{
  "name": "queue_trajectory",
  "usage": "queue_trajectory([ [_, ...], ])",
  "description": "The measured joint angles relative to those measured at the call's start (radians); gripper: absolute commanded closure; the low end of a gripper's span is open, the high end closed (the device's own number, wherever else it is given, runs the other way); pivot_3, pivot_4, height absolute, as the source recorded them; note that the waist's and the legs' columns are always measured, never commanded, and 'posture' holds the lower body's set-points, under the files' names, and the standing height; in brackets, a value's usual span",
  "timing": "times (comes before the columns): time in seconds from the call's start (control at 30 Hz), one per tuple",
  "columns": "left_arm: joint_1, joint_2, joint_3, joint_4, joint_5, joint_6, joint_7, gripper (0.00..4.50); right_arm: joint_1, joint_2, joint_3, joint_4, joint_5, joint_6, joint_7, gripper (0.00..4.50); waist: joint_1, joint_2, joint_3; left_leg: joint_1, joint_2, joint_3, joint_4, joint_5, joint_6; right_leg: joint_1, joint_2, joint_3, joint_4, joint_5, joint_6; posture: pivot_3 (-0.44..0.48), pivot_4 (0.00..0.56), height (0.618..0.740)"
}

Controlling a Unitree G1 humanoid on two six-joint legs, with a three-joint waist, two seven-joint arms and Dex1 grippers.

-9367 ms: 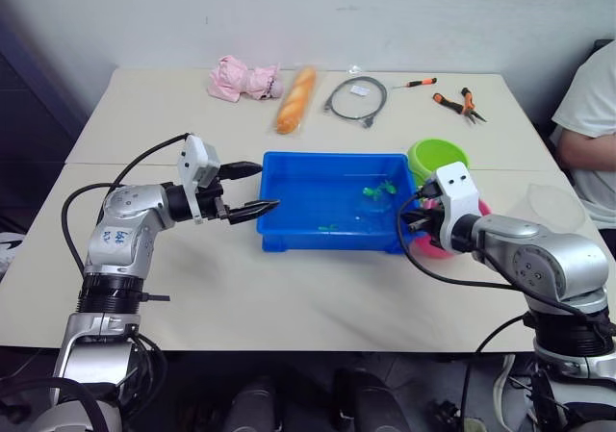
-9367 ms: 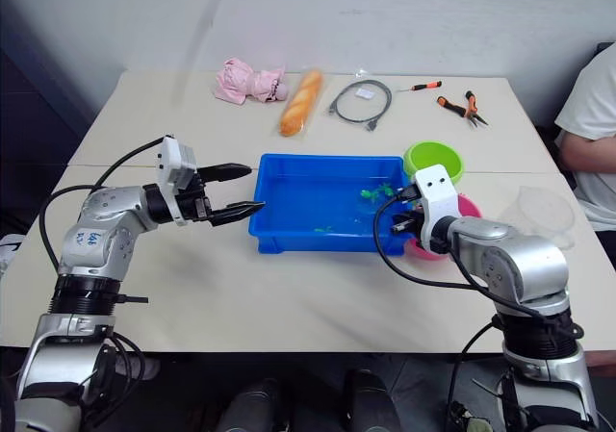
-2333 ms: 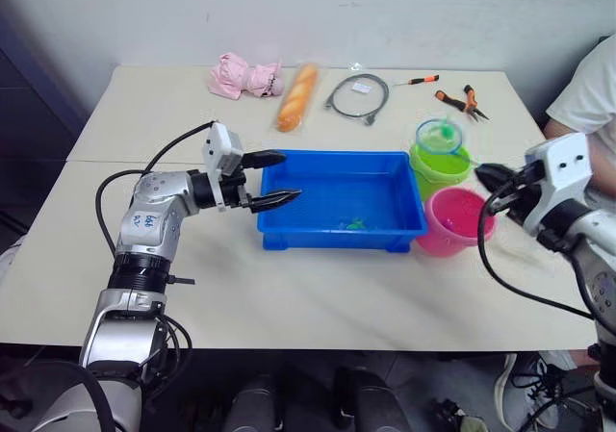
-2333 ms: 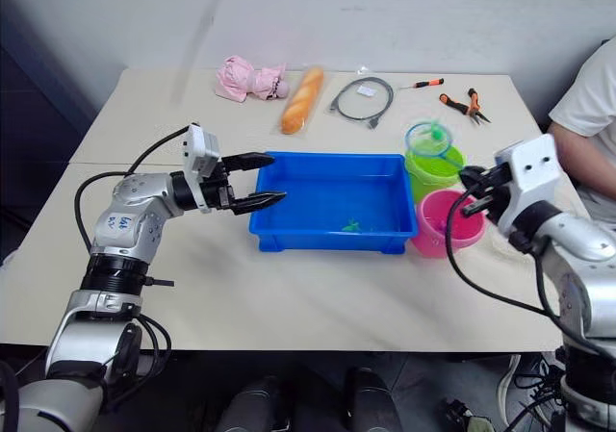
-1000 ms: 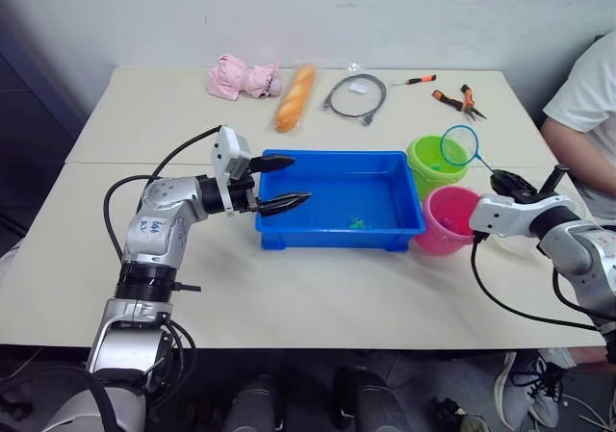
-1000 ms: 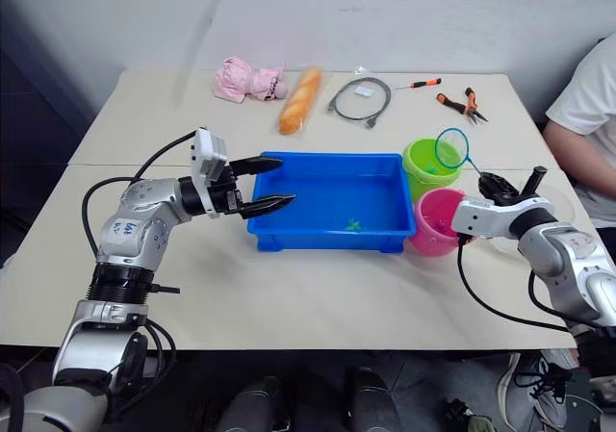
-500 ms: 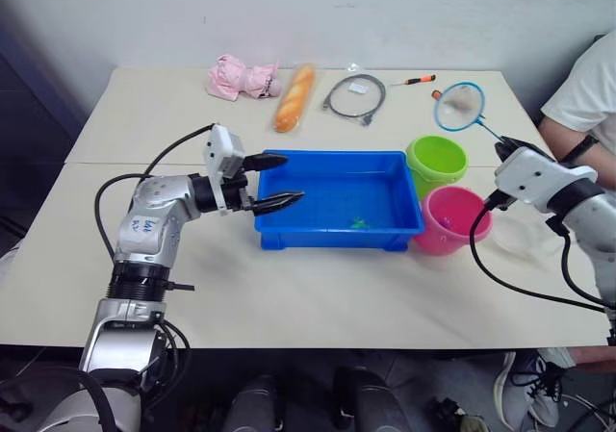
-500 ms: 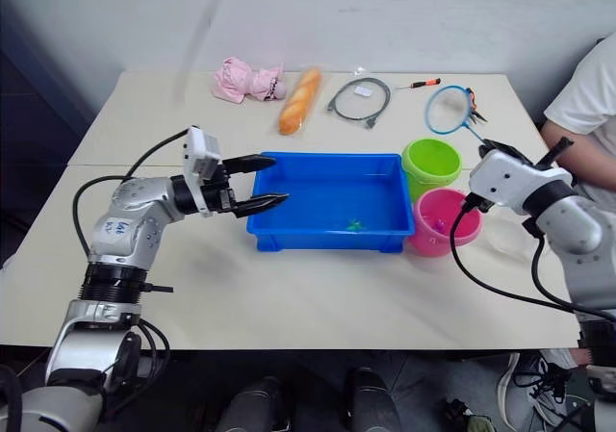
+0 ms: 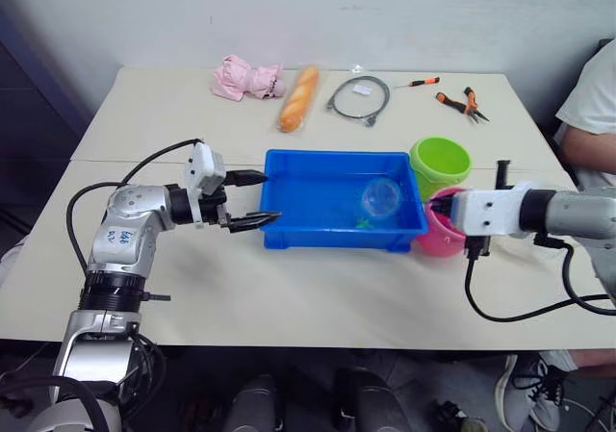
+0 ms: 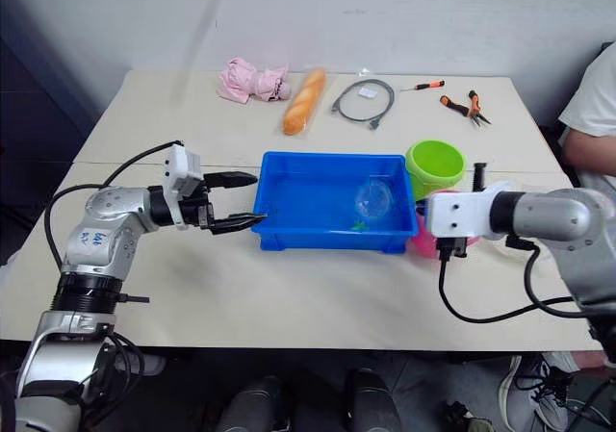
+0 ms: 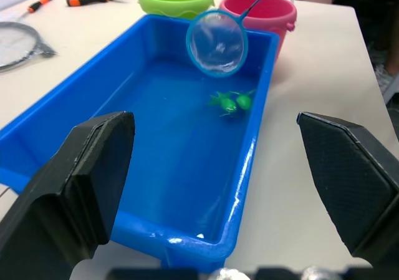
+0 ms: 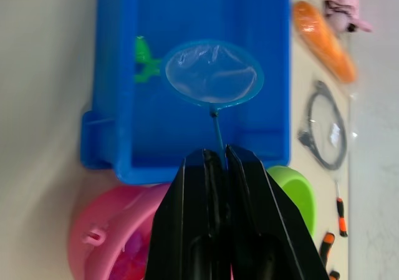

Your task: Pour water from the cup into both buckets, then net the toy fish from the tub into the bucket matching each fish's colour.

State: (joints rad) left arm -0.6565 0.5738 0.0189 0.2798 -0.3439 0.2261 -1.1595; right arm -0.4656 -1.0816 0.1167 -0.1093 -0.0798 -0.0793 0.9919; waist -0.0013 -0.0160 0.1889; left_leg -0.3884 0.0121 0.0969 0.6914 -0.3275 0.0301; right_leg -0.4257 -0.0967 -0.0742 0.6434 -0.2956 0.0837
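The blue tub (image 9: 337, 238) sits mid-table with water in it. Two green toy fish (image 11: 229, 101) lie together near its right end. My right gripper (image 12: 216, 161) is shut on the net's thin handle. The net's light blue hoop (image 9: 382, 198) hangs inside the tub's right half, just beyond the fish. The lime green bucket (image 9: 440, 163) and the pink bucket (image 9: 441, 238) stand right of the tub. The clear cup (image 9: 518, 248) shows faintly behind my right forearm. My left gripper (image 9: 252, 198) is open and empty just off the tub's left end.
Along the far edge lie a pink cloth toy (image 9: 243, 76), a bread loaf (image 9: 296, 97), a grey coiled cable (image 9: 356, 97), a screwdriver (image 9: 419, 82) and orange pliers (image 9: 460, 103). A person in white (image 9: 587, 114) sits at the right end.
My right arm swung the net from above the table's far right down into the tub. My left gripper drew back a little from the tub's left end.
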Motion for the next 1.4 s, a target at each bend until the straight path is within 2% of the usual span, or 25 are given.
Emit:
queue_trajectory([
  [0.27,0.032,0.024,0.003,-0.052,-0.004,0.007,0.004,0.04,-0.092,0.024,0.041,0.127,-0.107,-0.089,0.007,4.50,-0.001,0.000,0.000,0.000,0.000,0.000,0.001,0.000,0.000,0.000,0.000,0.001,0.001,0.000,0.000,0.000,0.150,0.738],
  [0.53,0.078,0.021,0.003,-0.083,-0.007,0.034,0.024,0.04,-0.124,0.012,0.087,0.151,-0.136,-0.087,0.128,4.50,-0.001,0.000,0.000,0.000,0.000,0.000,0.001,0.000,0.000,0.000,0.000,0.002,0.001,0.000,0.000,0.000,0.150,0.738],
  [0.9,0.085,-0.004,0.004,-0.115,-0.012,0.055,0.056,0.04,-0.269,0.076,0.198,0.186,-0.214,0.005,0.260,4.50,-0.002,0.000,0.000,0.000,0.000,0.000,0.003,0.000,0.000,0.000,-0.001,0.002,0.001,0.000,0.000,0.000,0.150,0.738],
  [1.4,0.092,-0.004,0.012,-0.116,-0.016,0.066,0.075,0.04,-0.343,0.261,0.204,0.175,-0.193,0.263,0.325,4.50,-0.003,0.000,0.000,0.000,0.000,-0.001,0.003,0.000,0.000,0.000,-0.001,0.002,0.003,0.000,0.000,0.000,0.150,0.738],
])
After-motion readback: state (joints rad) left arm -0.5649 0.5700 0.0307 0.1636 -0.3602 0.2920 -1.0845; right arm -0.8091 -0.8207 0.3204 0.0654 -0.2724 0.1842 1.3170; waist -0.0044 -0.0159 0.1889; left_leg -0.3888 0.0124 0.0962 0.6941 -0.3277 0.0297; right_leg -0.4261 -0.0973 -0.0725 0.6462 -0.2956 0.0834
